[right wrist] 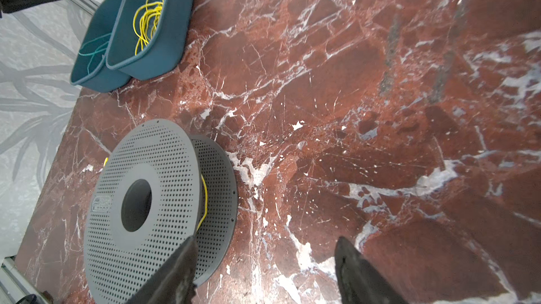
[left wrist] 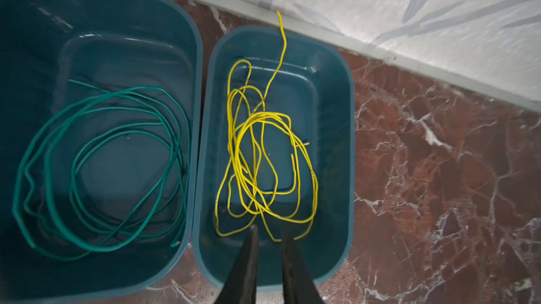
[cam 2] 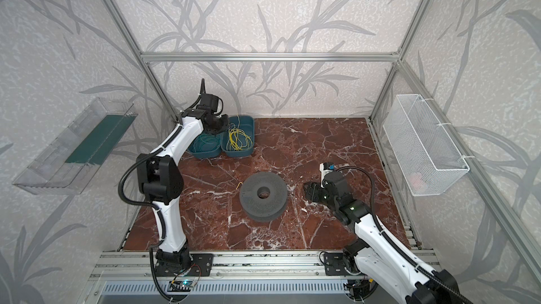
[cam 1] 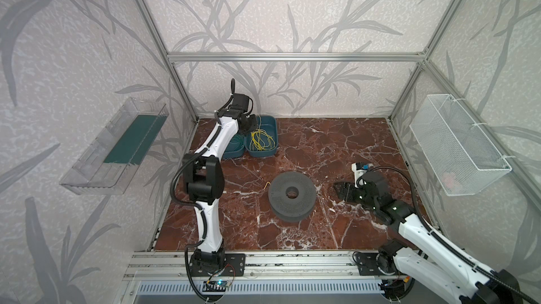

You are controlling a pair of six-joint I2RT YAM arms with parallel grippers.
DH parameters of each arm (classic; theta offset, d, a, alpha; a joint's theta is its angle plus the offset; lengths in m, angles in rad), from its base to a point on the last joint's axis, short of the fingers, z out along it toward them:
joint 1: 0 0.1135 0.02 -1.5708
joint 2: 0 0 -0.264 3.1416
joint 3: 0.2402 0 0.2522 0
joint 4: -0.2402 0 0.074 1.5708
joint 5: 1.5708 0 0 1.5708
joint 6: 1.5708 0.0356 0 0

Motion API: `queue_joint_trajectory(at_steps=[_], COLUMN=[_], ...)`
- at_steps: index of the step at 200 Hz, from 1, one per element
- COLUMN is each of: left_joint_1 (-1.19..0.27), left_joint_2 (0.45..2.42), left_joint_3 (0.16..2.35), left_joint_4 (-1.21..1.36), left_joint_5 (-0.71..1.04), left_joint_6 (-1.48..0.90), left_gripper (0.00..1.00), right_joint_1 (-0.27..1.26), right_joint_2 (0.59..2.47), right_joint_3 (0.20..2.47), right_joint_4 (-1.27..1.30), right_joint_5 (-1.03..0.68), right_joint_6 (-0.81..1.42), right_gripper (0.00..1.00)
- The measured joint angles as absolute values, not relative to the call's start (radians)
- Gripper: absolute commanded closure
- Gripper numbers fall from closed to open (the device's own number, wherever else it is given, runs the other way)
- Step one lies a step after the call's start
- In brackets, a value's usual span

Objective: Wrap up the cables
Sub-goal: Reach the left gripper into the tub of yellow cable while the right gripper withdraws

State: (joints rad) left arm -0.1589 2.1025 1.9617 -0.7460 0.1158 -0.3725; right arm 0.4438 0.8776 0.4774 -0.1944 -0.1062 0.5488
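Note:
A loose tangle of bright-yellow cables [left wrist: 259,153] lies in the right-hand teal bin [left wrist: 349,141], seen in both top views [cam 1: 261,140] [cam 2: 239,139] at the back left. My left gripper [left wrist: 270,232] hangs over that bin's near end. Its jaws stand a narrow gap apart, with the yellow loops lying below the tips. A grey perforated spool [cam 1: 292,197] [right wrist: 146,200] lies flat mid-table. It has a yellow strand [right wrist: 205,197] in its groove, and a short end [cam 1: 267,185] sticks out. My right gripper [right wrist: 265,239] stands open and empty just right of the spool.
The neighbouring teal bin [left wrist: 196,83] holds coiled green wires [left wrist: 102,156]. A clear tray [cam 1: 117,147] hangs on the left wall and a white mesh basket [cam 1: 459,144] on the right wall. Aluminium frame posts stand at the table's back corners.

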Motion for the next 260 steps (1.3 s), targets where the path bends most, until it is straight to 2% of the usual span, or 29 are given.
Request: queue_joint_trajectory(at_steps=[68,148,205,228,260], left_joint_1=[-0.192,-0.203,-0.203,-0.203,-0.203], left_joint_2=[2.341,2.395,2.421,2.446,2.462], left_joint_3=[2.184,2.198,2.211,2.211,2.21], left_joint_4=[-0.882,-0.888,-0.858,-0.846,-0.836], left_joint_5=[0.049,-0.112,-0.129,-0.12,-0.118], left_joint_6=[-0.28,-0.278,-0.266,-0.26,-0.256], left_gripper=[0.8,0.72,0.73,0.78,0.94], right_joint_1=[0.444,0.444,0.444,0.444,0.444], right_joint_2=[0.937,0.992,1.011,1.011,1.011], right_joint_3=[0.474,0.464,0.464,0.464,0.464], right_joint_4=[-0.119,-0.093,-0.078,-0.079,-0.079], right_joint_5=[-0.141,-0.14,-0.14,-0.139,-0.139], right_joint_6=[0.549,0.547,0.545,0.543,0.54], right_gripper=[0.28,0.27,0.27,0.27,0.27])
